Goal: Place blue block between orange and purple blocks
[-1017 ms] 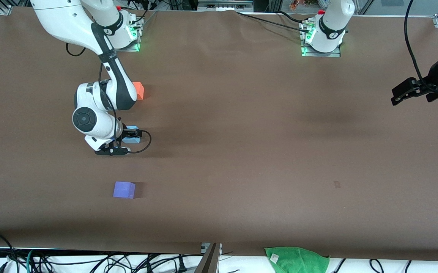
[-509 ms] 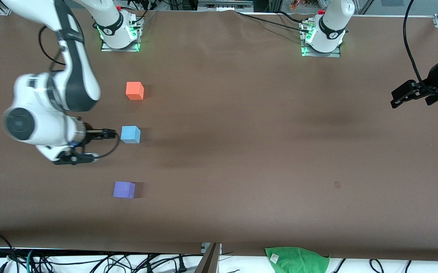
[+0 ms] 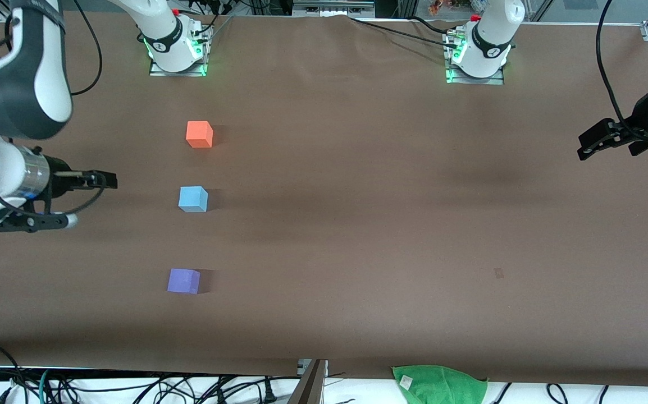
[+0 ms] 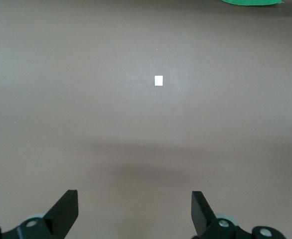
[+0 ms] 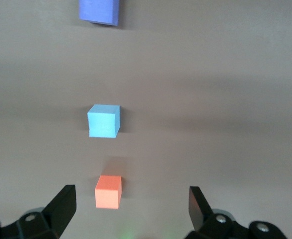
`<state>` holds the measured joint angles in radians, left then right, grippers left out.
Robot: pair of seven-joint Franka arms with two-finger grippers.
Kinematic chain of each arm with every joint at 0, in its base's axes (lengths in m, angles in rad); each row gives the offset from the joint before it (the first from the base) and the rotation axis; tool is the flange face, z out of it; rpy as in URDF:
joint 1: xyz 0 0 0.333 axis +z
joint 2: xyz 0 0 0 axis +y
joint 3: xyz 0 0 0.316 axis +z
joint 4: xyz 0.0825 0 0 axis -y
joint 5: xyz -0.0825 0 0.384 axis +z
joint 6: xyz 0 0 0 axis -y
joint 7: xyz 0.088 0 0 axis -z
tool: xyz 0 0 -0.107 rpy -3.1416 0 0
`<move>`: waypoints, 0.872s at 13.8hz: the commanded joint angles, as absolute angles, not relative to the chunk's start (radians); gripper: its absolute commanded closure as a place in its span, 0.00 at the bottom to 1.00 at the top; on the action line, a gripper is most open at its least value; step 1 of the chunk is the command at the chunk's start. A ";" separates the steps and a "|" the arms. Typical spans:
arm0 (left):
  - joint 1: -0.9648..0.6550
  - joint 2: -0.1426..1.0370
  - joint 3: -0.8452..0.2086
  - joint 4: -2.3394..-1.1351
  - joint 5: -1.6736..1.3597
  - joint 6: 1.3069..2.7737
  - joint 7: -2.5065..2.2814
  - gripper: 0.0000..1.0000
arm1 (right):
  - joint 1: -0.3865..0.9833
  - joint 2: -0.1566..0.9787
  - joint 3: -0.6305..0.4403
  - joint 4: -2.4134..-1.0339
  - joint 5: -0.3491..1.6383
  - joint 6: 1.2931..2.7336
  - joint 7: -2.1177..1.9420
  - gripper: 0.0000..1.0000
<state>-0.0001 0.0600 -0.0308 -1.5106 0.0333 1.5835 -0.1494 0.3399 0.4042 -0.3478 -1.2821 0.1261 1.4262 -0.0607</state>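
Note:
The light blue block (image 3: 193, 199) sits on the brown table, in line between the orange block (image 3: 199, 134), farther from the front camera, and the purple block (image 3: 183, 281), nearer to it. My right gripper (image 3: 106, 180) is open and empty, up above the table toward the right arm's end, apart from the blue block. In the right wrist view the open right gripper (image 5: 130, 195) frames the orange block (image 5: 108, 191), the blue block (image 5: 104, 121) and the purple block (image 5: 99, 11). My left gripper (image 3: 583, 144) waits open and empty (image 4: 134, 196) at the left arm's end.
A green cloth (image 3: 439, 384) lies at the table's near edge and shows in the left wrist view (image 4: 250, 2). A small pale mark (image 3: 498, 273) is on the table surface. Cables run below the near edge. Both arm bases stand along the table's far edge.
My right gripper let go of the blue block and drew back toward the right arm's end of the table. The blue block stays between orange and purple. The left arm barely moved.

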 commanded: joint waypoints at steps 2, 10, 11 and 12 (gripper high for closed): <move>0.009 0.046 -0.038 -1.523 0.017 1.592 -0.149 0.00 | 0.328 0.270 -0.313 -1.334 0.117 1.370 -0.061 0.00; 0.009 0.049 -0.038 -1.522 0.017 1.592 -0.149 0.00 | 0.059 0.085 -0.084 -1.466 0.025 1.414 -0.072 0.00; 0.009 0.049 -0.038 -1.522 0.017 1.592 -0.149 0.00 | 0.048 0.074 -0.083 -1.500 0.028 1.463 -0.078 0.00; 0.009 0.049 -0.038 -1.522 0.017 1.592 -0.149 0.00 | 0.043 0.060 -0.072 -1.520 0.028 1.480 -0.101 0.00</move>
<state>-0.0001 0.0600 -0.0315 -1.5115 0.0333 1.5837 -0.1494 0.0735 0.1154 -0.1092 -1.4245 0.0341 1.4164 -0.0730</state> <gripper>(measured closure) 0.000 0.000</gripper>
